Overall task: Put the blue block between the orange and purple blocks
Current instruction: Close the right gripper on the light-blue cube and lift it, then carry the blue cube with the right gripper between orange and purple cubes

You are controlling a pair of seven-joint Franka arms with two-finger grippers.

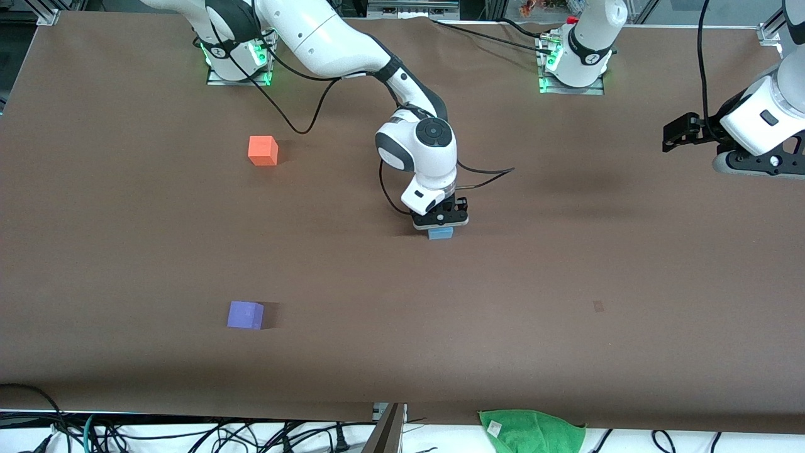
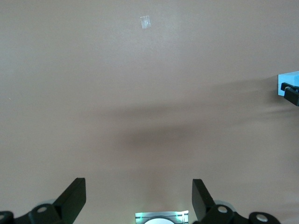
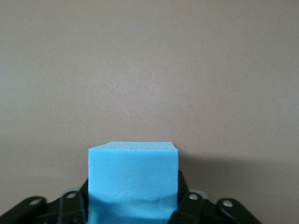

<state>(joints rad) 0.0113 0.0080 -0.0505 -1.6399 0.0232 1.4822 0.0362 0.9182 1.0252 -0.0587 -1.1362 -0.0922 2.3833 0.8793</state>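
The blue block is in the middle of the table, between the fingers of my right gripper, which is shut on it from above. In the right wrist view the block fills the gap between the fingers. I cannot tell if it rests on the table or hangs just above it. The orange block lies toward the right arm's end, farther from the front camera. The purple block lies nearer the camera, almost in line with it. My left gripper waits open and empty above the left arm's end.
A green cloth lies at the table's edge nearest the front camera. A small pale mark is on the brown table cover. The arm bases stand along the edge farthest from the camera. The blue block's edge shows in the left wrist view.
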